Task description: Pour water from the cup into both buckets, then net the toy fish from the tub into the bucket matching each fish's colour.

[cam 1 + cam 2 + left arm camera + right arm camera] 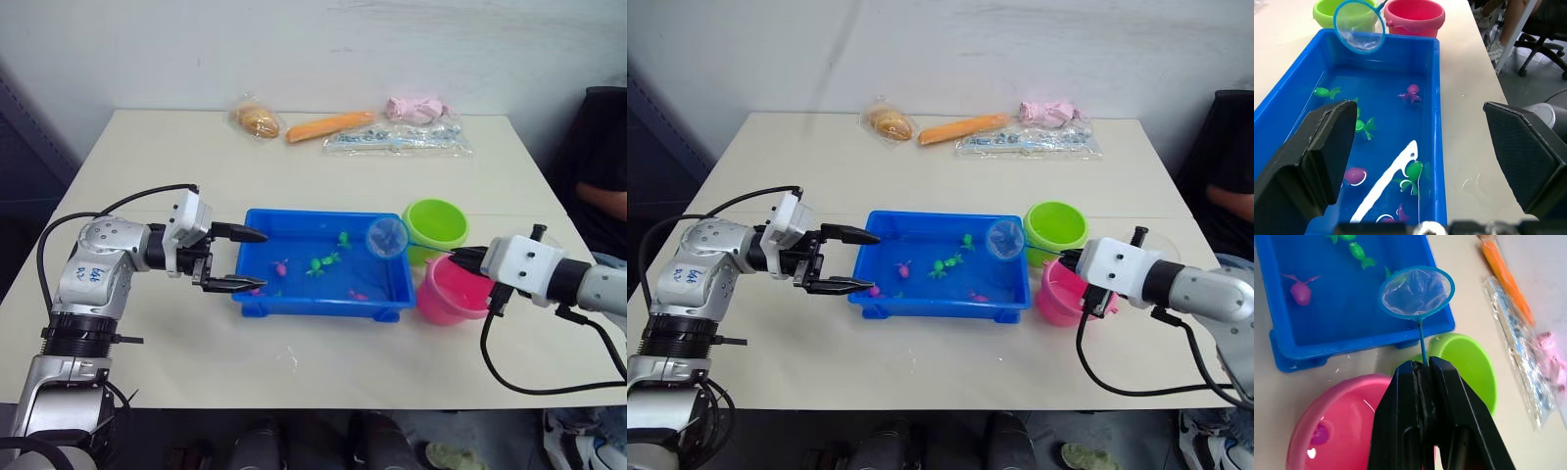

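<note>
Landmark: blue tub point(294, 294), sitting mid-bench point(176, 362), holding water.
Left hand point(238, 259): hovering at the tub's left end, fingers spread wide apart, gripping nothing; one fingertip reaching over the left rim, the other sitting at the rim's near corner.
Right hand point(1422, 369): hanging right of the tub, above the pink bucket point(449, 291); fingers pressed together, clamping the thin handle of the net point(1416, 291).
Net: blue hoop with clear mesh, floating over the tub's far right corner, nothing lying in it.
Pink bucket: standing just beside the tub's right end, near side; a pink fish point(1319, 434) resting inside with water.
Green bucket point(436, 223): standing just beyond the pink bucket, near the tub's far right corner.
Toy fish: green fish point(323, 261) floating around the tub's middle, another green one point(344, 238) drifting toward the far wall; pink fish point(280, 266) floating left of centre, another pink one point(357, 294) lying near the front right.
Far of tub: bagged bread point(257, 119), orange carrot point(330, 125), clear packet point(397, 140), pink toy point(416, 108), all lying along the bench's far edge, well apart from the tub.
</note>
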